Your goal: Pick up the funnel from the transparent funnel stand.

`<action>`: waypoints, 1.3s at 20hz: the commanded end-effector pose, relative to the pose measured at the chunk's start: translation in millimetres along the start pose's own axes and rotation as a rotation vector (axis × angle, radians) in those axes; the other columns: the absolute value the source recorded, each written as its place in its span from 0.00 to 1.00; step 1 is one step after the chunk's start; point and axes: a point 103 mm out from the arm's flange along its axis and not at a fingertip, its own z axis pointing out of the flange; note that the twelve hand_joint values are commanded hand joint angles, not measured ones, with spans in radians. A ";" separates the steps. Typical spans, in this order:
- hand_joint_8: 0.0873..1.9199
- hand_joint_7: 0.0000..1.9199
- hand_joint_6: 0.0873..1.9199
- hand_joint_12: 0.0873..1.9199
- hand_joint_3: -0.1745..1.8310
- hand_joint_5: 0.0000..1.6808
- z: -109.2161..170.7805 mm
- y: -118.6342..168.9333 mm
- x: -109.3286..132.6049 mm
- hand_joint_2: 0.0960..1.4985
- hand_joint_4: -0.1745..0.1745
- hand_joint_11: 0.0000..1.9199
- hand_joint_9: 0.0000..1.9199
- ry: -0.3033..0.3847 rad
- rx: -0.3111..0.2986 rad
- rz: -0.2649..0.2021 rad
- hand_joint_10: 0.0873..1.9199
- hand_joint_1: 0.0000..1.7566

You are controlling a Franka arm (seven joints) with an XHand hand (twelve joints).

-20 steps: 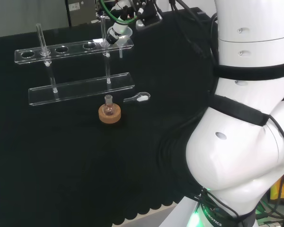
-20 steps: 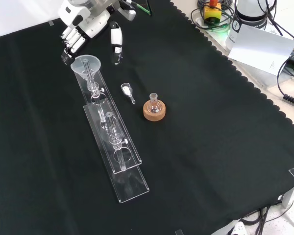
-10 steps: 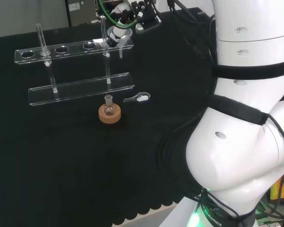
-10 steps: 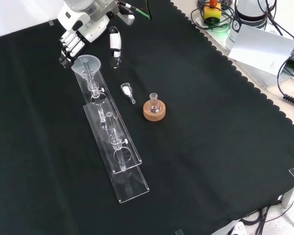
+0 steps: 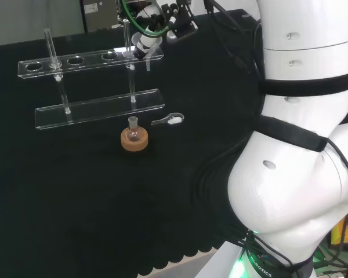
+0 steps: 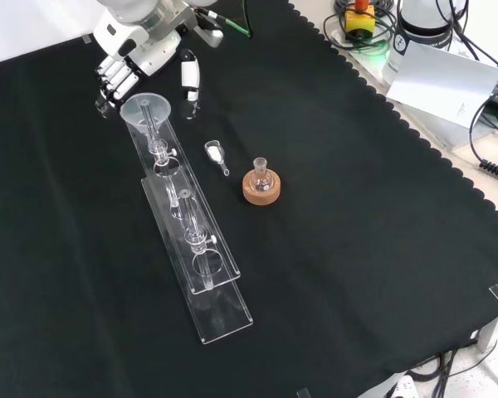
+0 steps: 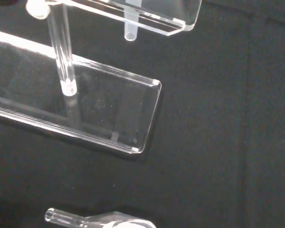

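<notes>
A clear funnel (image 6: 145,109) sits in the end hole of the transparent two-tier funnel stand (image 6: 201,264), its stem hanging below the top shelf (image 7: 129,29). My hand (image 6: 141,46) hovers just beyond that end, open. Its fingers (image 6: 114,80) are on one side of the funnel rim and its thumb (image 6: 187,76) on the other, and neither is closed on it. In the head view the hand (image 5: 145,38) is at the right end of the stand's top shelf (image 5: 75,60), with the funnel stem (image 5: 148,63) below it.
A cork ring holding a small round flask (image 6: 261,185) stands to the right of the stand in the front view. A small clear scoop (image 6: 217,155) lies between them, also visible as the scoop (image 7: 102,219). The cloth's scalloped edge and cables lie at the front view's right.
The hand has shifted slightly left in the front view, staying spread around the funnel rim. The funnel and stand have not moved.
</notes>
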 end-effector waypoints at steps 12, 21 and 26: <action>0.15 0.00 0.00 0.74 0.14 0.01 10.8 10.1 -12.8 0.48 0.39 0.03 0.06 0.006 0.018 -0.008 0.41 0.34; 0.17 0.00 0.00 0.73 0.15 0.02 12.7 12.9 -10.8 0.48 0.39 0.03 0.08 0.000 0.032 -0.016 0.39 0.33; 0.21 0.00 0.00 0.73 0.15 0.02 12.4 14.0 -9.7 0.48 0.38 0.03 0.10 -0.012 0.026 -0.018 0.35 0.33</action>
